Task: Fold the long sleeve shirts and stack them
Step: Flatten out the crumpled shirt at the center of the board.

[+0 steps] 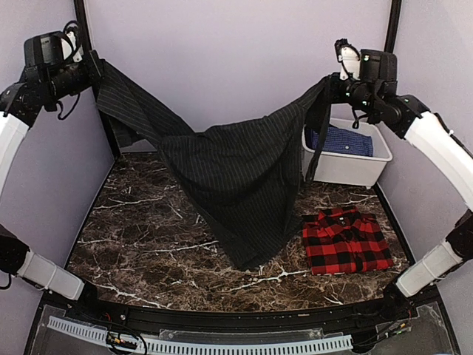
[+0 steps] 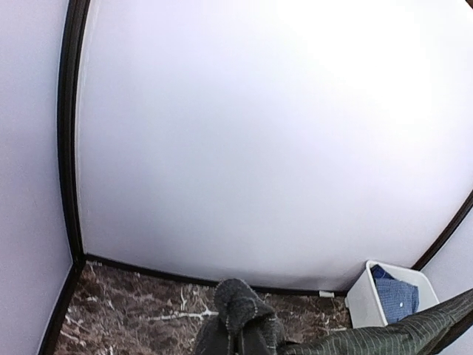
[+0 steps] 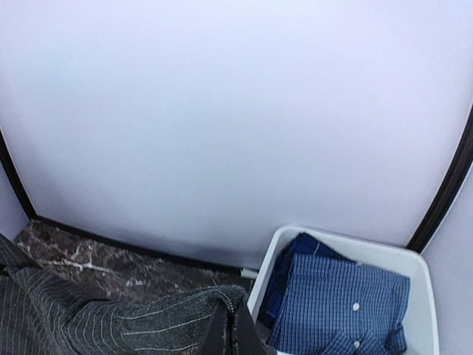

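Veined marble bench; limp pinstriped shirt sags mid-frame, left jaws and right jaws clamped on it; plaid shirt folded, lower right.

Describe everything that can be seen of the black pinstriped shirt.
The pinstriped shirt is charcoal-black cloth with thin pale stripes, soft and creased. It is unfolded and hangs spread out in the air: the left gripper is shut on one end, the right gripper on the other. The middle sags in a deep fold, and its lowest corner seems to rest on the marble table. No buttons or collar can be made out.
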{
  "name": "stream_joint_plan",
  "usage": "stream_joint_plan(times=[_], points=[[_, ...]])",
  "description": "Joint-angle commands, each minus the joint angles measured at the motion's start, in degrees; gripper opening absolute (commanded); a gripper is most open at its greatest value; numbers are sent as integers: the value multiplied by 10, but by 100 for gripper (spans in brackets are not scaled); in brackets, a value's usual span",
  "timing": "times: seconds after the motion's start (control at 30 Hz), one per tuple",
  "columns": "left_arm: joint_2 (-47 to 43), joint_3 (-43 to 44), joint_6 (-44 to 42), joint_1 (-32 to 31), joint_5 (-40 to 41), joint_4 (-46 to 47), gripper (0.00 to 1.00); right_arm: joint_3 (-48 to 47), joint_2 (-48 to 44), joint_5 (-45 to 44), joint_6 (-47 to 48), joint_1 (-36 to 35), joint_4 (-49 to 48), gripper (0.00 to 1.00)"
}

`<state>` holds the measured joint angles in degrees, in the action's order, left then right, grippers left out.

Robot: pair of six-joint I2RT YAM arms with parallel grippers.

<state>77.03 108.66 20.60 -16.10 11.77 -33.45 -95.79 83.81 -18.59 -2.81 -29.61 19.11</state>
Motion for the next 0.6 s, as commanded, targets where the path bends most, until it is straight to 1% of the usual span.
stream_joint_plan(times=[0.0, 0.1, 0.17, 0.3, 0.37, 0.43, 0.5, 0.57], points=[[-47, 67, -53, 5, 17, 17, 0, -11, -91, 46, 56, 5, -126, 0], [-73, 83, -77, 5, 15, 45, 0, 10, -143, 69, 65, 5, -172, 0], [-81, 107, -93, 5, 26, 51, 0, 7, -164, 67, 69, 5, -187, 0], [-60, 189, -118, 5, 64, 31, 0, -49, -162, 69, 73, 5, -162, 0], [-47, 219, -122, 5, 81, 26, 0, -76, -148, 81, 69, 5, -148, 0], [-33, 225, -126, 5, 97, 25, 0, -105, -119, 86, 64, 5, -122, 0], [1, 231, -133, 5, 107, 17, 0, -126, -81, 88, 59, 6, -95, 0], [36, 226, -133, 13, 122, 3, 0, -140, -22, 108, 47, 12, -66, 0]])
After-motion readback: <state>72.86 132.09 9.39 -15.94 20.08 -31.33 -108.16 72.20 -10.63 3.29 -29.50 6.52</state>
